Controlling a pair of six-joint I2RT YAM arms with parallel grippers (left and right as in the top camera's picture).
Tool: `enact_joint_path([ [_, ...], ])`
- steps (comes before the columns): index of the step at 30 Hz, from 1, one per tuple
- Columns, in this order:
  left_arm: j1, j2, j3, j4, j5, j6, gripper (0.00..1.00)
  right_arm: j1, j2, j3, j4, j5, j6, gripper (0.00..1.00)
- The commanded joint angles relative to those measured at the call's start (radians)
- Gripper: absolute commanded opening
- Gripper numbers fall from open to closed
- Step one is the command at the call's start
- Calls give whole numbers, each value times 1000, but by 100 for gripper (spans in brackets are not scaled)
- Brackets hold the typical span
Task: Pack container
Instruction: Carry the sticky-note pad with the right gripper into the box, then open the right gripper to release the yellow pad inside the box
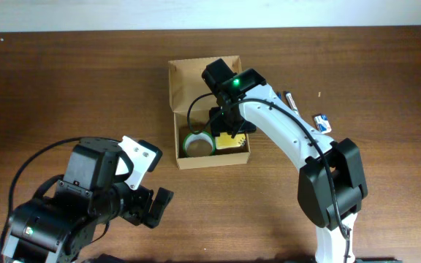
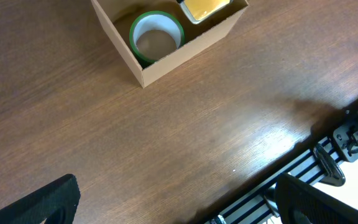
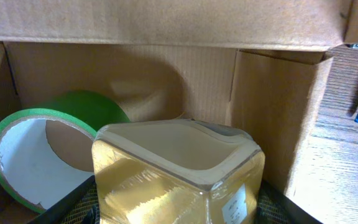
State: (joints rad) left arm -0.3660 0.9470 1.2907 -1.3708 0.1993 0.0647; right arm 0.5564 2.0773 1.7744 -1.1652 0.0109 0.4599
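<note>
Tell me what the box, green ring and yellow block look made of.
Box: matte corrugated cardboard, faint ribbing on walls. Green ring: likely adhesive tape, pale smooth inner core. Yellow block: glossy, probably film-wrapped paper; bright highlights, small label.

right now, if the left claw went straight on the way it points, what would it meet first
Probably the bare table, short of the container. Nothing shows between the open left claw and the wood, though depth is hard to judge.

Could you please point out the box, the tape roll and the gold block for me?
box (image 2: 191, 46): left wrist view, outer front wall.
tape roll (image 2: 154, 23): left wrist view, white inner wall.
gold block (image 3: 166, 180): right wrist view, front face.
</note>
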Motion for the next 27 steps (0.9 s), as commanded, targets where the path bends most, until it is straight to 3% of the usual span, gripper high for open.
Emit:
enact_joint_path([
  [1, 3, -6, 3, 0, 14, 20, 100, 7, 7, -9, -2, 1, 5, 66],
  [6, 3, -6, 3, 0, 14, 20, 99, 7, 7, -9, -2, 1, 5, 75],
  [27, 2, -6, 3, 0, 14, 20, 100, 7, 7, -9, -2, 0, 5, 84],
])
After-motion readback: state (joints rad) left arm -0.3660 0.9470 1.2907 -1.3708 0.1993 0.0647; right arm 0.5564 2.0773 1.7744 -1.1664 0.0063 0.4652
